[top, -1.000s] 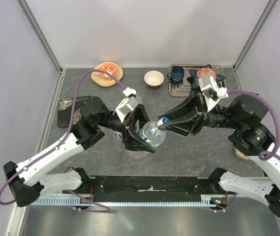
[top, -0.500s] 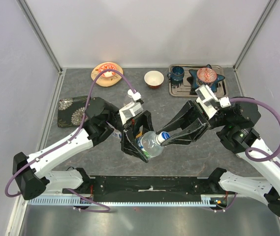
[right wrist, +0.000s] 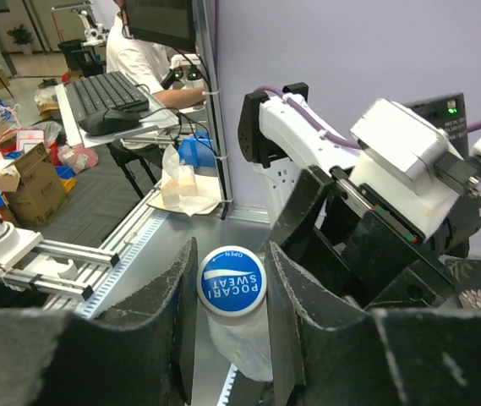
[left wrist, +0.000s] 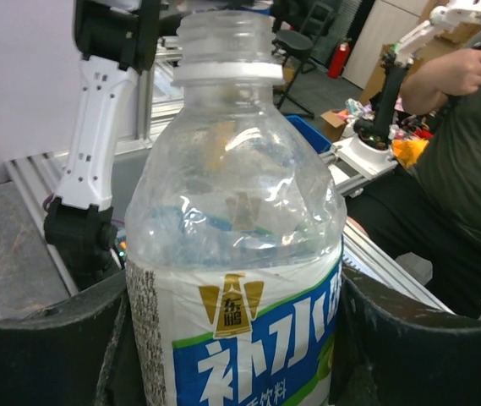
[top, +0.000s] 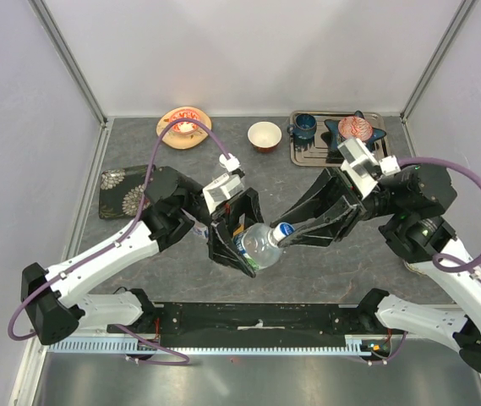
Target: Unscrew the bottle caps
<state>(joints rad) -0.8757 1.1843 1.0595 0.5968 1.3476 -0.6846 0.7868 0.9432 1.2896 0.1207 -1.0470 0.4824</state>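
A short clear bottle with a blue and white label [top: 255, 246] is held off the table near the front middle. My left gripper [top: 242, 237] is shut on its body; in the left wrist view the label [left wrist: 236, 338] fills the gap between both black fingers [left wrist: 46, 338]. The neck threads [left wrist: 227, 38] show at that view's top edge. My right gripper [top: 287, 230] is shut on the blue cap [top: 283, 229]. In the right wrist view the cap [right wrist: 232, 279] sits squeezed between the two fingers [right wrist: 295, 296]. The other bottles are hidden by the arms.
An orange patterned plate [top: 183, 125], a small bowl [top: 265, 135] and a metal tray [top: 312, 152] with a dark blue cup [top: 302, 127] and a star-shaped dish [top: 356, 128] stand along the back. A dark flowered mat [top: 120, 191] lies at the left.
Both grippers have carried the bottle a little toward the near edge. The left arm's wrist has tilted only slightly. In the last half second hardly anything has moved.
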